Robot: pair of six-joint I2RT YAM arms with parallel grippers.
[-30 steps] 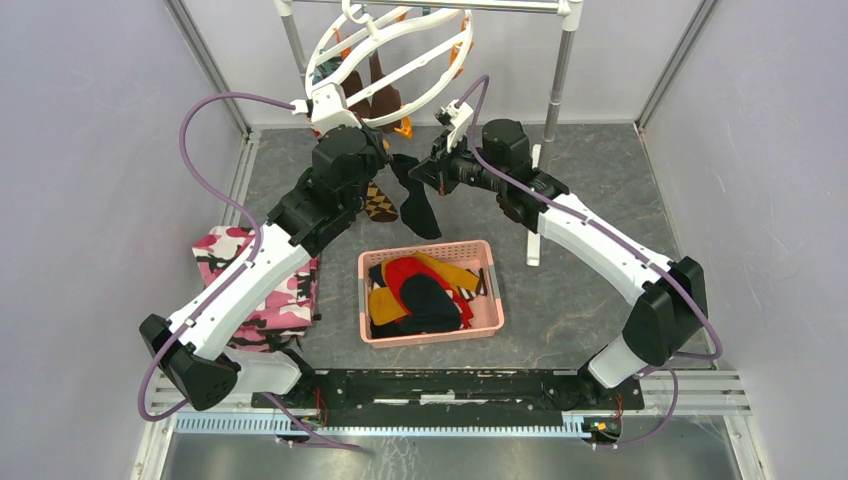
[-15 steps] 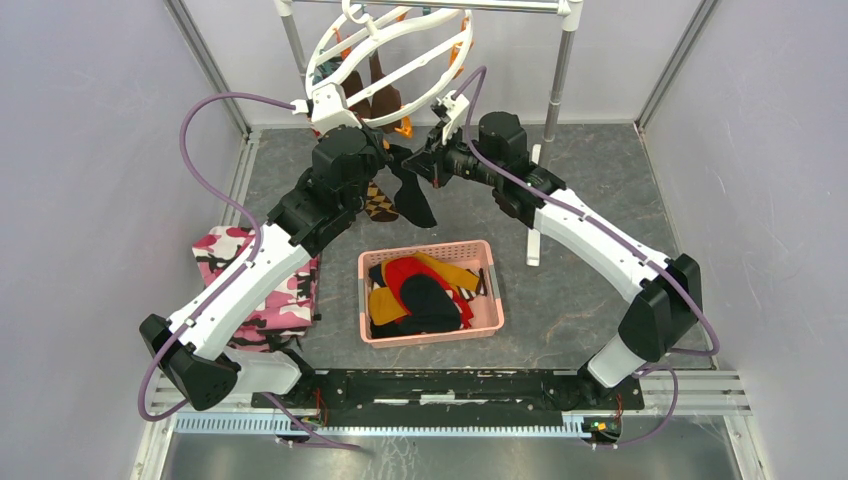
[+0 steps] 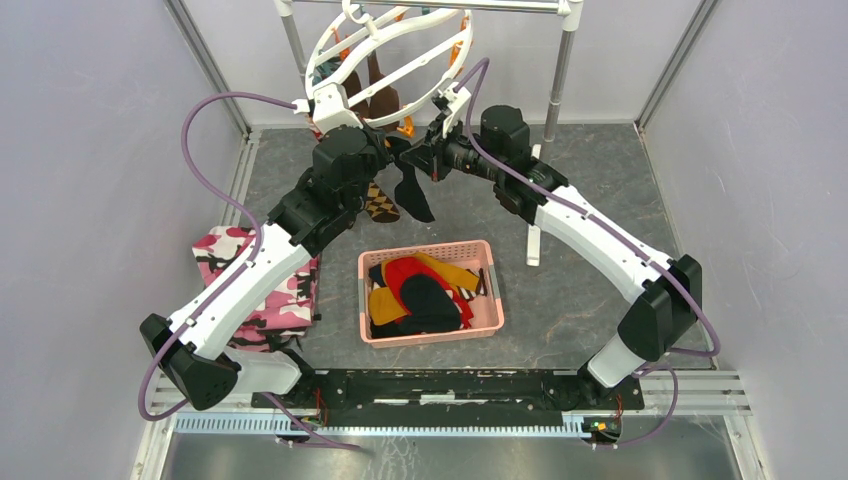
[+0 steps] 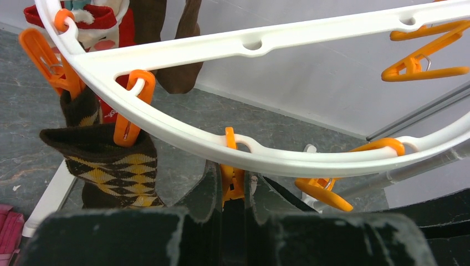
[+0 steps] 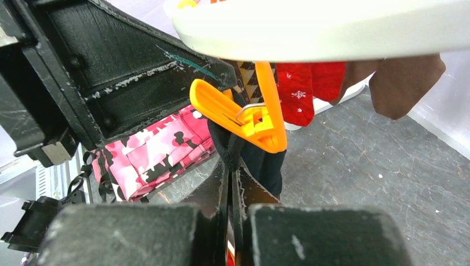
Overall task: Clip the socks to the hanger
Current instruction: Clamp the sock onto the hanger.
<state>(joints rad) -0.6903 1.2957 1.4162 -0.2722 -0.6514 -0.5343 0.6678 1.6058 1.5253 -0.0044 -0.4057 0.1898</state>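
The left fingers (image 4: 206,191) are clamped on an orange clip (image 4: 230,183), which hangs from the outer ring of the white hanger (image 4: 183,136) just above them. To the left of these fingers, an argyle sock (image 4: 111,166) already hangs from another clip. A red sock (image 4: 119,33) and a brown sock (image 4: 180,50) hang farther beyond them.

The right fingers (image 5: 213,188) are pressed together on the top edge of a black sock (image 3: 412,195). The rest of this sock hangs down below both pairs of fingers, and an orange clip is just above the right fingers, close to the sock's edge.

Well below and nearer than the fingers, a pink basket (image 3: 432,336) stands on the tabletop (image 3: 580,300) with more socks (image 3: 420,290) inside. A camouflage cloth (image 3: 250,295) lies far to the left of the left fingers.
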